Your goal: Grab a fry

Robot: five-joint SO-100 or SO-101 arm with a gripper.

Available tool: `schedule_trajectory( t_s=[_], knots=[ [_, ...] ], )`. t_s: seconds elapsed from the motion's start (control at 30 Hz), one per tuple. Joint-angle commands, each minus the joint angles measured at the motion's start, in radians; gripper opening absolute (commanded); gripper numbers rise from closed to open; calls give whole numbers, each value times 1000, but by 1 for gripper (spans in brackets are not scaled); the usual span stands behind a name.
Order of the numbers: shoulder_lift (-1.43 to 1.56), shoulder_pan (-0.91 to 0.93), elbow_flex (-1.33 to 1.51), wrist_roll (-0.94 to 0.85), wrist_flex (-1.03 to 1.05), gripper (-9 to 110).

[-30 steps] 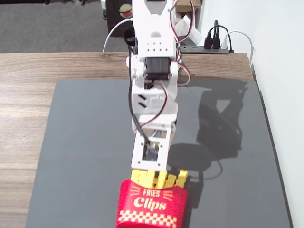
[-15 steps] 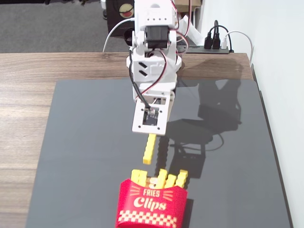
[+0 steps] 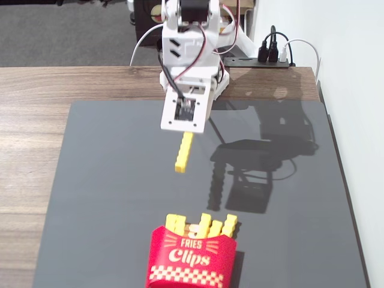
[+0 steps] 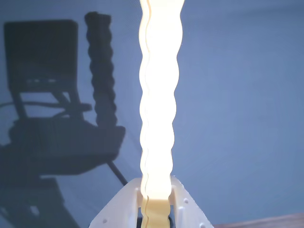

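From the fixed view I see my gripper (image 3: pixel 183 129) hanging above the dark grey mat (image 3: pixel 108 198), clamped on the fry (image 3: pixel 183 152), which sticks out below it and points toward the camera, clear of the mat surface with its notched shadow cast to the right. The wrist view confirms the hold: the fry (image 4: pixel 159 95) runs up the middle of the picture, overexposed to a pale glow, its wavy stepped edges plain to see, and its lower end sits pinched between the two white fingers (image 4: pixel 185 204) at the bottom edge. The arm's shadow falls on the mat at the left of that view. Near the front of the mat, in the fixed view, the red carton (image 3: pixel 192 258) lettered "FRIES Clips" stands well apart from the held fry, with several shorter yellow fries (image 3: pixel 204 225) poking out of its top. The mat lies on a wooden table (image 3: pixel 30 120), and a power strip (image 3: pixel 267 57) with plugs sits at the far edge by the wall.
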Motion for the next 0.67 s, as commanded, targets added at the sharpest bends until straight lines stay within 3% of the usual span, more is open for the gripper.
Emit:
schedule_trajectory(
  t_s=[0.0,0.2,0.63],
  knots=[
    [12,15,-141,-17,71,1],
    [-32,9,-318,-25,166,1],
    [-71,21,-316,-40,146,1]
  ],
)
